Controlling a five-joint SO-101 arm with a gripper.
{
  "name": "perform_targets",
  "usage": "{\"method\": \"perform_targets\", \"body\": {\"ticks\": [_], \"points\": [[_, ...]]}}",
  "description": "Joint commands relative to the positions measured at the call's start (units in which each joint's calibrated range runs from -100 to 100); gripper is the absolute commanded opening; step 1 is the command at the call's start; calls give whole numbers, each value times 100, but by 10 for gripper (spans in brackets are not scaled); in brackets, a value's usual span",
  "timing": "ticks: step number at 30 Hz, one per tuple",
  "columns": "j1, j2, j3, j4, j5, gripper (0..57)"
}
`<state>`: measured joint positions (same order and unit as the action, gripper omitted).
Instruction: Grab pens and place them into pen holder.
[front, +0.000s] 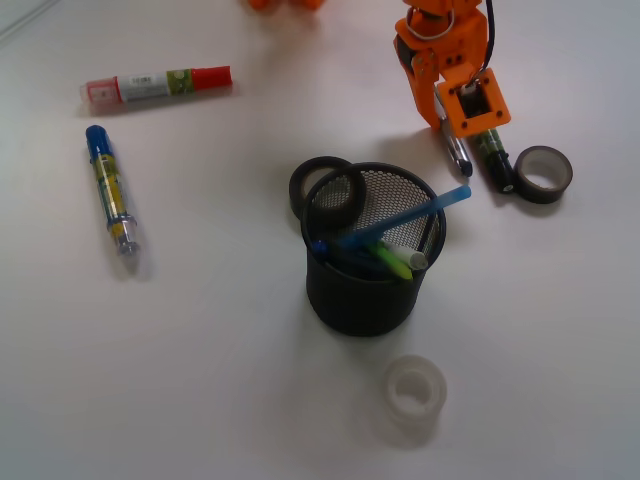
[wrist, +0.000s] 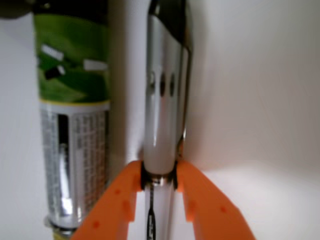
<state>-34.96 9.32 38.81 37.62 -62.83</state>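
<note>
Jaws of the orange gripper (wrist: 160, 182) clamp the slim silver metal pen (front: 458, 153) lying on the white tabletop (front: 200, 350) beside a green-labelled marker (wrist: 72, 125). Next judged: lift, carry to the black wire-mesh pen holder (front: 365, 290).

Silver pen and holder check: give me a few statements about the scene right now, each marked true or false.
1. The gripper is shut on the silver pen. True.
2. The pen holder is empty. False: several pens stand in it.
3. A thick marker lies right beside the silver pen. True.
4. The clear tape roll sits inside the holder. False: it lies on the table in front of it.
</note>
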Motion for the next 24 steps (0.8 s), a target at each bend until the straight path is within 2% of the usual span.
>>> {"method": "perform_targets", "body": {"ticks": [1, 11, 15, 24], "points": [[337, -120, 50, 26, 190, 5], [1369, -2832, -23, 288, 615, 5], [1713, -3605, -738, 192, 786, 5], [2326, -3265, -2423, -2048, 1118, 5]]}}
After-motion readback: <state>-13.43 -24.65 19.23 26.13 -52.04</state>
